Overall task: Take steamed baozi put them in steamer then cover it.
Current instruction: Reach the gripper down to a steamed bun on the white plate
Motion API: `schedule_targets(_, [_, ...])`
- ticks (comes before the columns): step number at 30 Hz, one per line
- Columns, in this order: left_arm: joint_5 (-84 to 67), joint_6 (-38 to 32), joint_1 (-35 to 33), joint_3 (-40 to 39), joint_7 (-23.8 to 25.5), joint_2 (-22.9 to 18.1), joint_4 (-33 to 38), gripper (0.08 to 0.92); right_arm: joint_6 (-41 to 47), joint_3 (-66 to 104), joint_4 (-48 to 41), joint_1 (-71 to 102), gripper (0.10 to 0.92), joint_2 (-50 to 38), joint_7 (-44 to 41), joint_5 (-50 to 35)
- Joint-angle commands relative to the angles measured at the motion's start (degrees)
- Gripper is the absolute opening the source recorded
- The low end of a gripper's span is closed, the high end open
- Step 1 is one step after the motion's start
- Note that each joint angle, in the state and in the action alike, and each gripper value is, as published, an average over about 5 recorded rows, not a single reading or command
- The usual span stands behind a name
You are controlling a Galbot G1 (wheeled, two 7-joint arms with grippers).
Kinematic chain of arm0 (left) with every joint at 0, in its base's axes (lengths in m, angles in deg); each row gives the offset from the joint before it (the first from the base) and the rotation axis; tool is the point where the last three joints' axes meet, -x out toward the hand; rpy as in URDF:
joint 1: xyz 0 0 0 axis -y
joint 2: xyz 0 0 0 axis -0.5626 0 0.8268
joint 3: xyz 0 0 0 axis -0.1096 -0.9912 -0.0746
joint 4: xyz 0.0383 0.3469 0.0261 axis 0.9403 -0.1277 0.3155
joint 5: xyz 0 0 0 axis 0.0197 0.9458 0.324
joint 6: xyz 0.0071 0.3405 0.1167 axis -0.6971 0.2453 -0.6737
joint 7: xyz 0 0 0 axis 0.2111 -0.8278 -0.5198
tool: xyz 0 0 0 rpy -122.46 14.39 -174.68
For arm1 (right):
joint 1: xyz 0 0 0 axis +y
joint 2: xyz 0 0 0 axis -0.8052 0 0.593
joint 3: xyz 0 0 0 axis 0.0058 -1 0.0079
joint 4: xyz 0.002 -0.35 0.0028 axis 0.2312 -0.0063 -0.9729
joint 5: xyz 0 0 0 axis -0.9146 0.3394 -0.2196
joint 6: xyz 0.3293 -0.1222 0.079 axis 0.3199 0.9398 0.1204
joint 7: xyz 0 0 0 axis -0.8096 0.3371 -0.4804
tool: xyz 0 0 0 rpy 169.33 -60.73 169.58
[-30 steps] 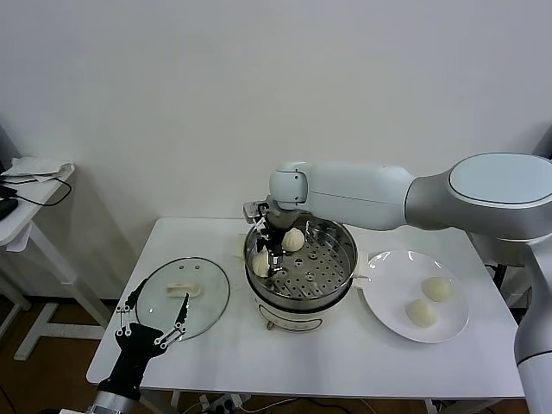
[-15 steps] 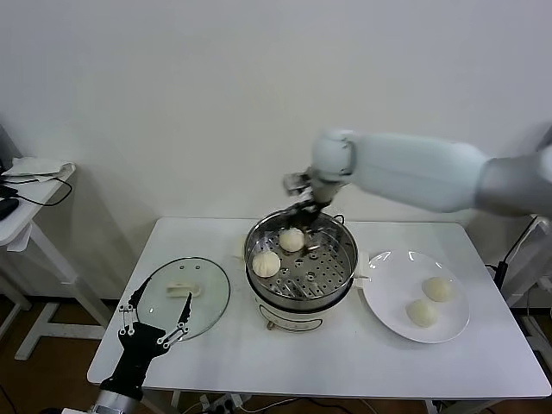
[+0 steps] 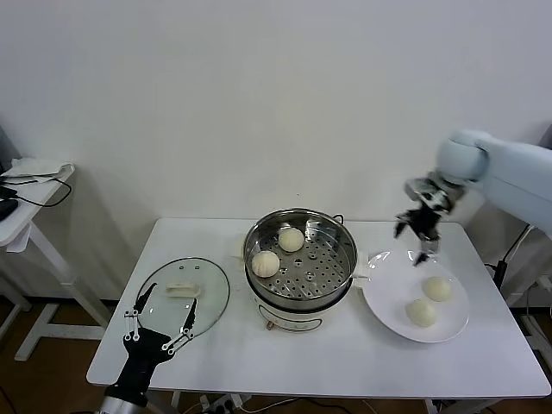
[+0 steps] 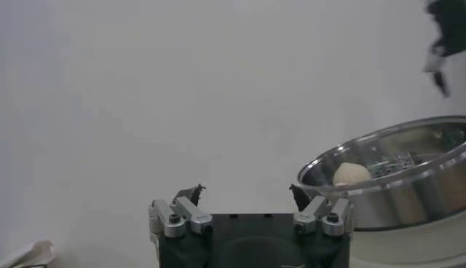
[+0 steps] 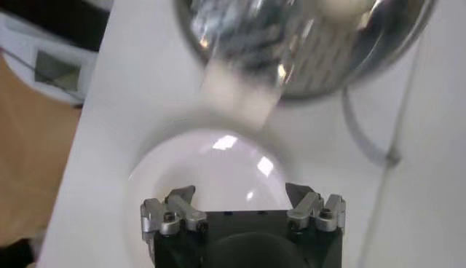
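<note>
The steamer (image 3: pixel 297 297) stands mid-table with two steamed baozi on its perforated tray, one at the back (image 3: pixel 291 239) and one at the left (image 3: pixel 265 263). Two more baozi (image 3: pixel 437 288) (image 3: pixel 421 312) lie on the white plate (image 3: pixel 392 289) to its right. My right gripper (image 3: pixel 420 237) hangs open and empty above the plate's far edge; in the right wrist view the gripper (image 5: pixel 240 195) has the plate (image 5: pixel 211 164) below it. My left gripper (image 3: pixel 159 323) waits open at the table's front left. In the left wrist view it (image 4: pixel 246 193) faces the steamer (image 4: pixel 408 171) with one baozi (image 4: pixel 352 173) showing.
A round glass lid (image 3: pixel 183 293) lies flat on the white table (image 3: pixel 259 354) left of the steamer, just beyond my left gripper. A side table (image 3: pixel 26 185) with cloth and cables stands at the far left. A white wall is behind.
My right gripper has lifted out of the steamer, leaving a baozi at the tray's left side, and swung right to above the plate. The left arm has barely moved.
</note>
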Motion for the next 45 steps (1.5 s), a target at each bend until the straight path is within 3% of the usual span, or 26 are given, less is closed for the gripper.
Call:
schedule_targets(1, [0.31,-0.21,-0.92,0.29,-0.09,-0.35,-0.27,0.823,-0.61,7.48,-1.37,15.73,0.823,-7.85,4.13,5.72])
schedule_targets(29, [-0.04,-0.06,-0.79,1.55,-0.63,-1.12,-0.93,0.823,4.26,12.95,-3.24,24.62,0.820,-3.48,12.26,4.47])
schedule_targets(39, [-0.28,-0.02,-0.66,1.81,-0.73,-1.08,-0.63,0.823,4.30,12.22,-3.26,23.85,0.611,-2.97,13.70,3.48])
schedule_targets(45, [-0.36,0.05,-0.65,1.81,-0.71,-0.71,-0.41,0.823,2.40,10.51,-1.31,16.50,0.586,-3.23,10.12,3.87])
